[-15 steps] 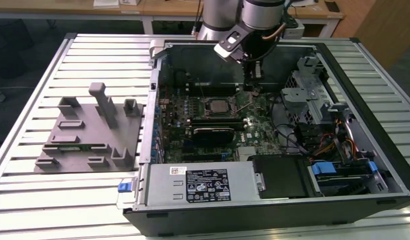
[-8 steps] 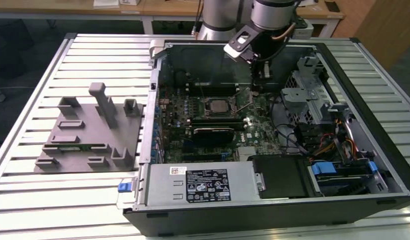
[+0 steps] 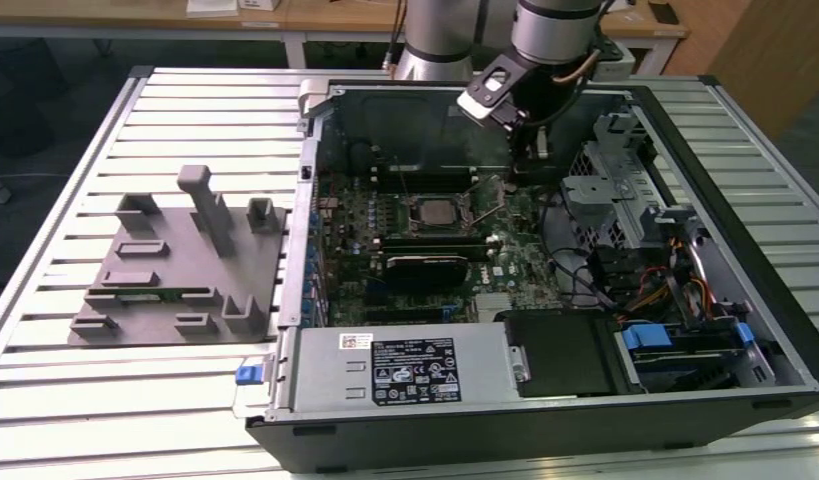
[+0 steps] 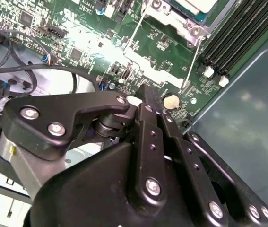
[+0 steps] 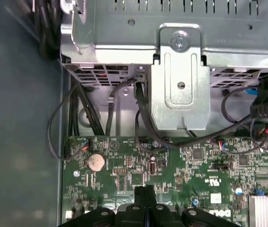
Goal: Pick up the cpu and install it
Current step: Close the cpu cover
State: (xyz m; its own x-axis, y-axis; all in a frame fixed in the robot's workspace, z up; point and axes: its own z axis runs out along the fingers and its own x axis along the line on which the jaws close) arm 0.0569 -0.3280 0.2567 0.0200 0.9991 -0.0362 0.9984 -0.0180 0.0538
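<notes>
Your gripper [image 3: 521,172] is down inside the open case [image 3: 543,425], with its tip just above the motherboard [image 3: 523,250] near the board's far edge. In the first wrist view the two fingers [image 5: 140,196] are pressed flat together with only a thin seam between them, and you have nothing clamped there. The tip hangs over bare green board, near the round coin cell [image 5: 96,162] but not touching it. Beyond that stands a silver metal bracket [image 5: 181,85] with black cables [image 5: 141,118] looping under it.

The cpu [image 3: 436,212] sits in its socket in the middle of the board, silver lid up. It is to the exterior view's left of your gripper and a little nearer, close to the tip but clearly apart from it. Two thin wire levers stick out from the socket's side between the two. In the second wrist view a corner of the pale lid shows at the frame's edge.

On the table [image 3: 62,400], at the exterior view's left of the case, lies a grey fixture [image 3: 169,270].
</notes>
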